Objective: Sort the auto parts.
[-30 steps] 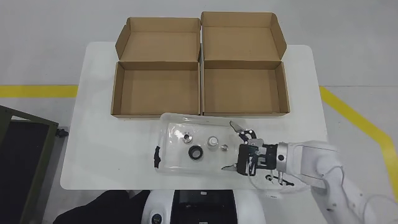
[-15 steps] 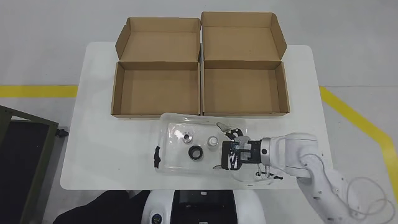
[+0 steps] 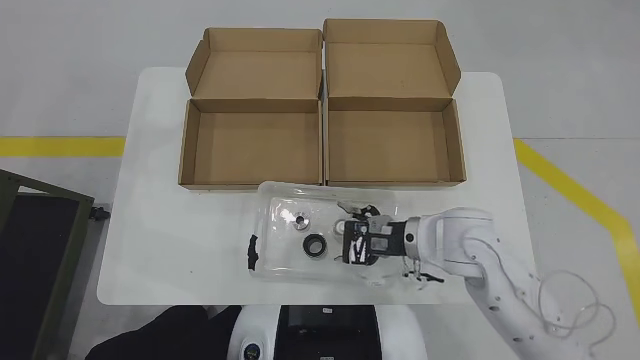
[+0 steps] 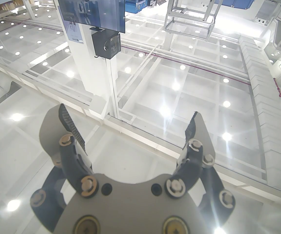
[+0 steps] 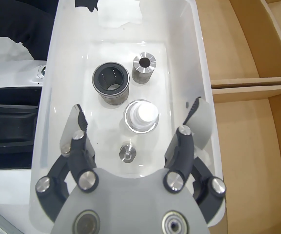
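Auto parts [image 3: 316,247], four of them, stand in a clear bin [image 5: 199,74] at the near edge of the table [image 3: 150,210]. That keeps them together and within the right arm's reach. The right gripper [image 5: 137,110] hangs over the bin, pointing down at the parts, jaws spread wide with nothing between them. That spread looks meant to drop around a part.

Nearest the gripper is a small stud [image 5: 128,153]. Just past it is a capped part [image 5: 141,115], sitting about midway between the fingers, so I judge it the likely pick. Beyond that a black bearing [image 5: 111,82] and a steel sleeve [image 5: 144,66] stand just beside each other, both upright with bores upward. All four stand away from the bin walls, leaving room for a finger on either side.

The left gripper [image 4: 128,113] is also wide open and holds nothing. It points up at the ceiling, well out of the way.

Past the bin, two open boxes [image 3: 250,147] lie side by side with their flaps folded back, ready to receive. No part lies in either yet.
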Controlling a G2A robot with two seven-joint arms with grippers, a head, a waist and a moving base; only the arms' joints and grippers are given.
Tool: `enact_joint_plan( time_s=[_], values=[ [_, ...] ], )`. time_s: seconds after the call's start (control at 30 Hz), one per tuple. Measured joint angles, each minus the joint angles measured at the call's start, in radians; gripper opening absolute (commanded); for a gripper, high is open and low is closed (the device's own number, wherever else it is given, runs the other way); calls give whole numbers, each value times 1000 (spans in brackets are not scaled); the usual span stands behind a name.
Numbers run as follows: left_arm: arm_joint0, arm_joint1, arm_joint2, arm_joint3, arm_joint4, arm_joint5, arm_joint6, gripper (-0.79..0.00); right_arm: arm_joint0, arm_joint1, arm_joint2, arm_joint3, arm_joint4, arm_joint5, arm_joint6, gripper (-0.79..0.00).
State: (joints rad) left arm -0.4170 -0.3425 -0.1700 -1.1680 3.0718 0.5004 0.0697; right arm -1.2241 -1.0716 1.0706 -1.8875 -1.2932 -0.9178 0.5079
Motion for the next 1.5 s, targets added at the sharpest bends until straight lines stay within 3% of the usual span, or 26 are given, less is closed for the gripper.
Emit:
enact_joint_plan(
  time_s=[0.17,0.23,0.5,0.67,0.7,1.2,1.5],
  values=[
    [0,0,0,0,0,0,0,0,22,-2,-20,30,1,11,9,-277],
    [0,0,0,0,0,0,0,0,28,-2,-25,39,2,16,12,-394],
    [0,0,0,0,0,0,0,0,43,-1,-36,60,8,21,10,-548],
    [0,0,0,0,0,0,0,0,49,1,-39,65,18,11,-1,-773],
    [0,0,0,0,0,0,0,0,48,2,-37,61,20,8,-2,-785],
    [0,0,0,0,0,0,0,0,-59,41,108,-161,33,-26,-42,-785],
    [0,0,0,0,0,0,0,0,-46,46,143,-158,131,-52,-163,-785]
  ],
)
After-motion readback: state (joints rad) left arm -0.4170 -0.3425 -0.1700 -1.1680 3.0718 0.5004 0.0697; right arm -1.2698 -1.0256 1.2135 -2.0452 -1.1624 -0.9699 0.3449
